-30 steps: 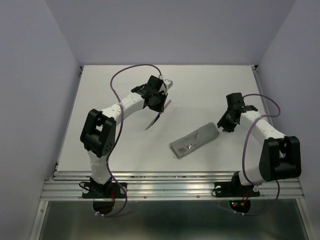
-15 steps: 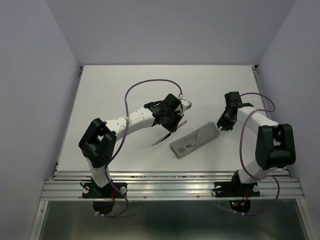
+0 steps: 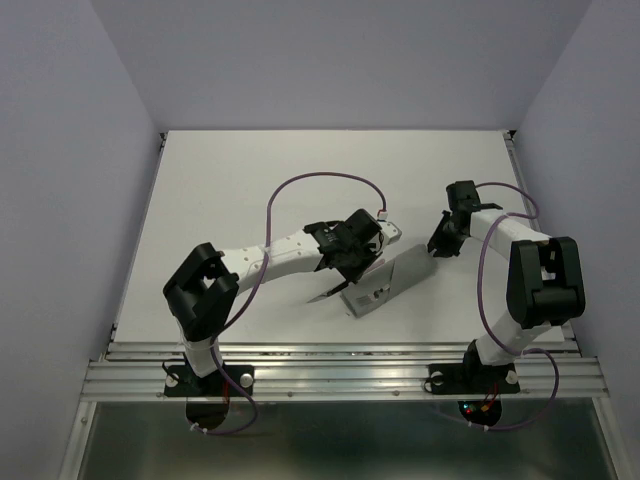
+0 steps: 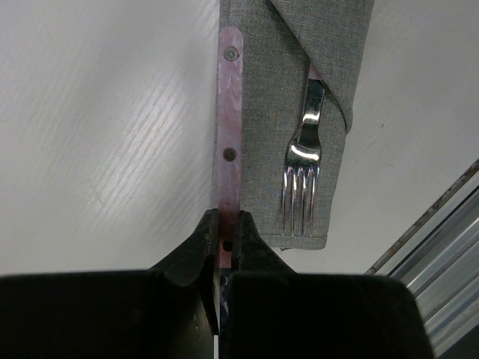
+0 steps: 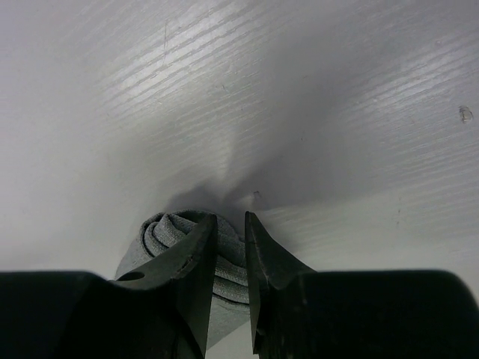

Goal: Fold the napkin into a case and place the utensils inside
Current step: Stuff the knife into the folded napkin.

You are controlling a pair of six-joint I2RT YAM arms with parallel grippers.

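Left wrist view: left gripper (image 4: 226,224) is clamping tight on the knife (image 4: 228,112), fingers (image 4: 200,247) squeezing the pinkish handle at its blade end (two rivets are showing further up the handle). The handle is running straight along one long edge of the case (image 4: 273,90) and touching the cloth. Cannot tell if it is slipping under that edge or just lying against it. In the top view the silver blade is poking out behind the gripper toward the near-left, over the bare table (image 3: 230,180).

The fork (image 4: 299,179) is sitting inside the case. Its tines are resting on the grey cloth at the open end, and a diagonal flap is covering most of the handle, with a sliver of pink peeking out. The case is lying flat on the table near the middle, between the two arms, slanting from near-left to far-right in the top view. A metal rail (image 4: 441,239) is showing just past the open end in the left wrist view.

The right gripper (image 5: 229,224) is pinching the far-right end of the case. Its fingers (image 5: 191,254) are sitting nearly together, with bunched, rolled-looking grey folds caught between them. In the top view the right arm is bending back on itself, with the gripper sitting right at the tip of the case.
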